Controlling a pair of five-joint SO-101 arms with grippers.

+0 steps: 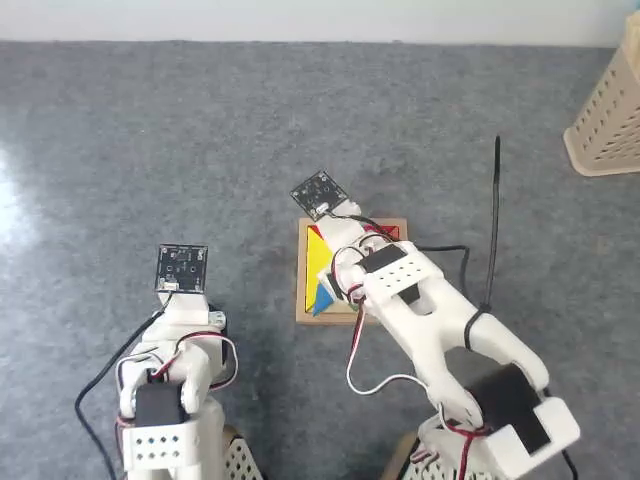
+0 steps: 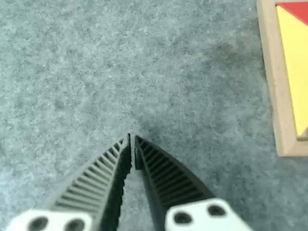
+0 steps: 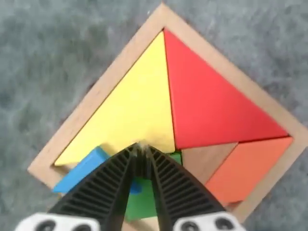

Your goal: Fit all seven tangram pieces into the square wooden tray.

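High view: the right arm (image 1: 405, 285) lies across the wooden tray (image 1: 301, 285) and covers most of its contents. A yellow piece (image 1: 318, 260) and a blue piece (image 1: 322, 304) show beside the arm. The left arm (image 1: 178, 340) stands well apart from the tray over the grey mat (image 1: 150, 130). Left wrist view: the left pincer (image 2: 132, 140) is closed, its teeth meeting with nothing between them, above bare mat. The tray's rim lies off to one side of the tips, well apart and cut off by the frame, with slivers of the yellow piece and a red piece (image 2: 298, 8) inside it. Right wrist view: the right pincer (image 3: 140, 148) is closed and grips nothing. It sits directly over the spot where the yellow piece meets a green piece (image 3: 139, 204); whether the tips touch them cannot be told. The red piece lies beyond the tips and an orange piece (image 3: 248, 166) to one side, both apparently flat. The blue piece, just beside the pincer, appears to ride up at the rim rather than sit flush. Risk, as a judgement: pressing or nudging it off-line could wedge it against the green piece, flip it out, or slide the tray on the mat. Unclear: the pale patch (image 3: 207, 159) between red and orange may be a piece or bare tray floor. The fingers cover the blue-green joint, and a seventh piece cannot be confirmed.
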